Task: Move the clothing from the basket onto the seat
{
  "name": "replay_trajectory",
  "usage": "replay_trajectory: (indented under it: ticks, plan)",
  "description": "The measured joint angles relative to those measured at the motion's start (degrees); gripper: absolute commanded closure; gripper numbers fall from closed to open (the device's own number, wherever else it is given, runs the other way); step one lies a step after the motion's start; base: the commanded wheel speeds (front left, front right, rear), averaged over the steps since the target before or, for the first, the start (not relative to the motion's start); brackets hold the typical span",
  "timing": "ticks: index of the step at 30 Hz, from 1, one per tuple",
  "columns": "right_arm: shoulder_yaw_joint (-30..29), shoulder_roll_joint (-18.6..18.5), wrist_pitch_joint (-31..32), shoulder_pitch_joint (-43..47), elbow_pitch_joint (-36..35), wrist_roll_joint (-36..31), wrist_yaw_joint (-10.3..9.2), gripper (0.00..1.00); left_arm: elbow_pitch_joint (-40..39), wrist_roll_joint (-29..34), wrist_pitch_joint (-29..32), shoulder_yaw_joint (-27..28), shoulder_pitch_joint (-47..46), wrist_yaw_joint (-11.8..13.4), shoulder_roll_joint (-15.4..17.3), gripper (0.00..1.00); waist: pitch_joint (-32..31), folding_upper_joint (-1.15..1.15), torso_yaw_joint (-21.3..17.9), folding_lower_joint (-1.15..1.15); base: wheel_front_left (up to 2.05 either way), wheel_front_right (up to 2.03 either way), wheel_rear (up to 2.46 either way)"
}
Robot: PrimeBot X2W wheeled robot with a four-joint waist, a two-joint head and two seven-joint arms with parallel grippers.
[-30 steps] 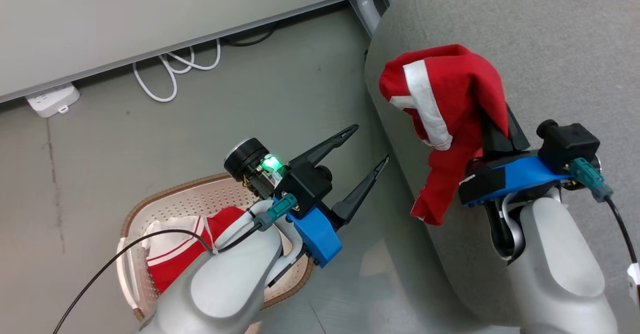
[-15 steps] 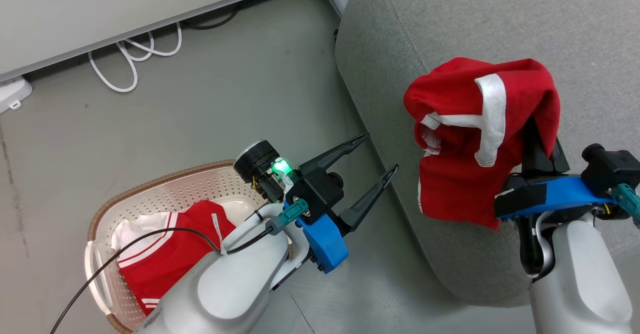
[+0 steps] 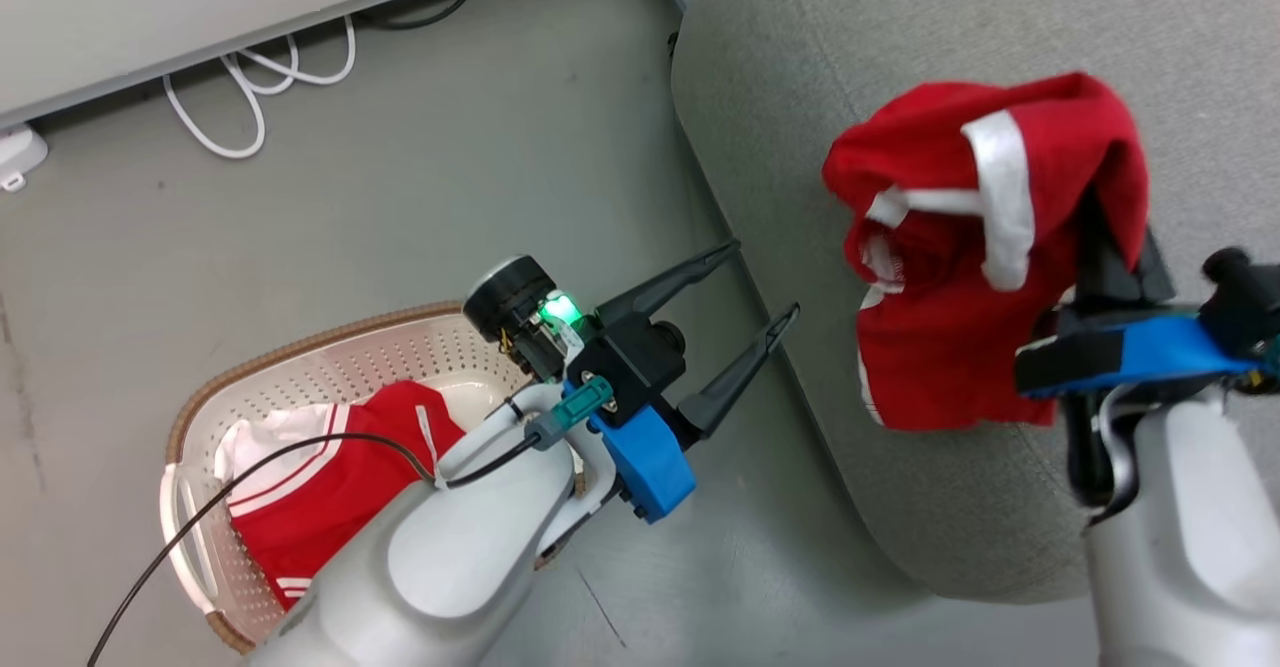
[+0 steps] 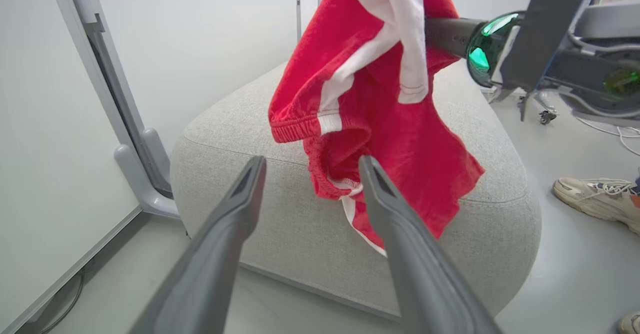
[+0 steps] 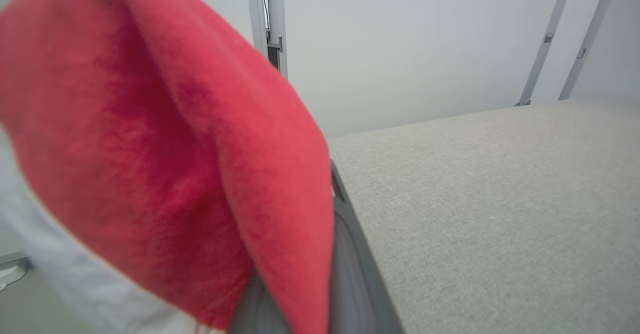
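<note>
— The hanging red garment with white bands (image 3: 930,347): what is it made of?
— Soft knit cloth, matt, slightly fuzzy up close. The red-and-white striped garment (image 3: 320,507) looks the same.
— And the large grey seat (image 3: 800,67)?
— Coarse woven fabric, matt, with a stitched seam.
— The oval cream-white basket (image 3: 400,357)?
— Smooth perforated plastic with a faint sheen; its brown rim has a woven look.
— The left gripper (image 3: 765,277)?
— Its fingers (image 3: 740,372) are dark matt plastic. The pale forearm shell (image 3: 450,567) is smooth and semi-glossy.
— The grey floor (image 3: 400,167)?
— Smooth, dully shiny, scuffed.
</note>
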Motion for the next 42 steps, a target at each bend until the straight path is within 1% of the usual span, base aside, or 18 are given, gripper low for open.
replay_trajectory:
  ticks: [4,5,6,10,14,18,22,25,31,37,38,39,42]
  plan:
    - [-0.29,-2.99,0.0,-4.02,-1.77,0.25,0.0,1.0,-0.42,0.63,0.0,1.05,-0.92,0.01,1.03,0.0,2.02,0.0,0.48,0.0,0.0,0.0,0.0]
    - [-0.29,-2.99,0.0,-4.02,-1.77,0.25,0.0,1.0,-0.42,0.63,0.0,1.05,-0.92,0.01,1.03,0.0,2.02,0.0,0.48,0.0,0.0,0.0,0.0]
    - [-0.32,-4.77,0.0,-6.77,-2.78,0.45,0.0,1.0,-0.44,0.98,0.0,1.29,-1.25,0.02,1.52,0.0,3.26,0.0,0.61,0.0,0.0,0.0,0.0]
    - [-1.98,-9.03,0.0,-12.87,-4.22,1.07,0.0,1.0,-0.85,1.58,0.0,1.54,-2.74,0.02,2.27,0.0,6.14,0.0,0.84,0.0,0.0,0.0,0.0]
    - [-5.06,-13.4,0.0,-18.79,-4.41,1.77,0.0,1.0,-1.15,2.33,0.0,1.6,-4.62,0.02,2.88,0.0,9.41,0.0,1.17,0.0,0.0,0.0,0.0]
    - [-8.83,-17.14,-0.01,-24.07,-3.35,2.66,0.0,1.0,-1.83,3.01,0.16,1.62,-6.97,0.02,3.43,0.0,13.03,0.0,1.57,0.0,0.0,0.0,0.0]
    - [-11.67,-20.59,0.0,-28.47,-0.34,3.65,0.0,1.0,-2.69,3.71,0.82,1.55,-9.22,0.02,4.32,0.0,16.8,0.0,1.84,0.0,0.0,0.0,0.0]
    - [-13.7,-22.31,-0.01,-30.6,1.93,4.22,0.0,1.0,-3.37,3.98,1.14,1.49,-10.5,0.03,4.8,0.0,19.33,0.0,2.01,0.0,0.0,0.0,0.0]
    - [-16.64,-22.71,0.0,-31.32,7.62,3.45,0.0,1.0,-4.43,4.31,1.86,1.31,-11.74,0.03,5.64,0.0,23.1,0.0,2.25,0.01,0.0,0.0,0.0]
    - [-18.98,-18.74,-0.01,-31.06,11.37,0.26,0.0,1.0,-5.0,4.27,2.11,1.25,-12.29,0.31,6.25,0.0,24.95,0.0,2.6,0.01,0.0,0.0,0.0]
    - [-18.98,-18.74,-0.01,-31.06,11.37,0.26,0.0,1.0,-5.0,4.27,2.11,1.25,-12.29,0.31,6.25,0.0,24.95,0.0,2.6,0.01,0.0,0.0,0.0]
    - [-19.78,-17.22,-0.01,-30.79,12.89,-0.69,0.0,1.0,-5.14,4.08,2.27,1.22,-12.29,0.44,6.44,0.0,25.13,0.0,2.61,0.0,0.0,0.0,0.0]
    - [-20.37,-16.27,-0.01,-29.34,14.73,-1.03,0.0,1.0,-5.41,3.94,2.42,1.15,-12.3,0.62,6.68,0.0,25.32,0.0,2.61,0.0,0.0,0.0,0.0]
